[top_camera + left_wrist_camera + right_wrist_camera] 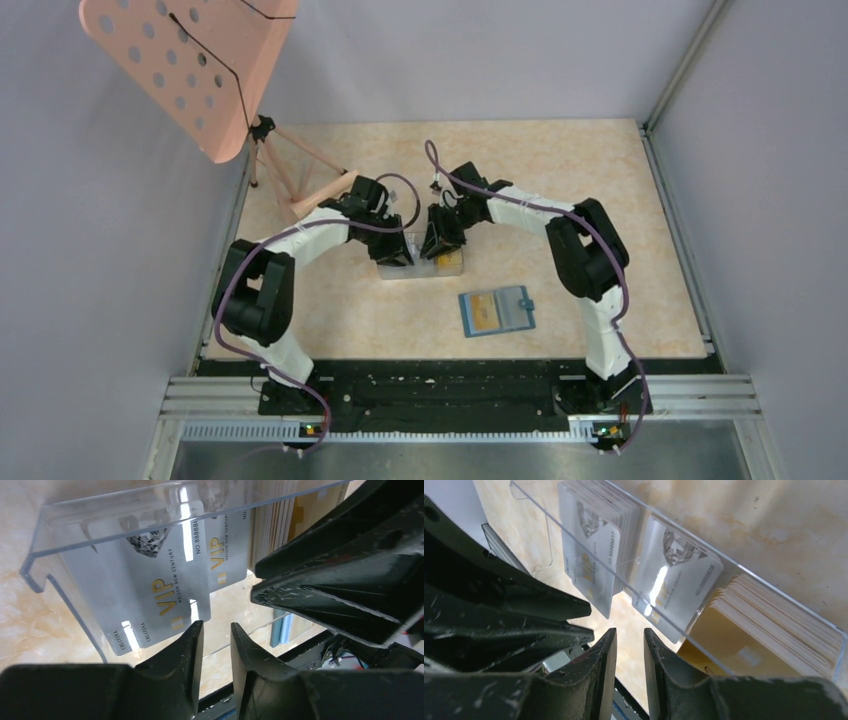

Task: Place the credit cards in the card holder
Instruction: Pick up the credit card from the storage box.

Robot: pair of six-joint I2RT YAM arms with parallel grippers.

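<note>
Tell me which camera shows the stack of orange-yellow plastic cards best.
Right wrist: the orange-yellow card stack fills the end compartment of the clear box, faces and edges plain. Left wrist catches only a strip; the top view shows a small yellow patch.

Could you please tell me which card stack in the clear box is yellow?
The end stack nearest the right arm; the other two stacks are silver.
</note>
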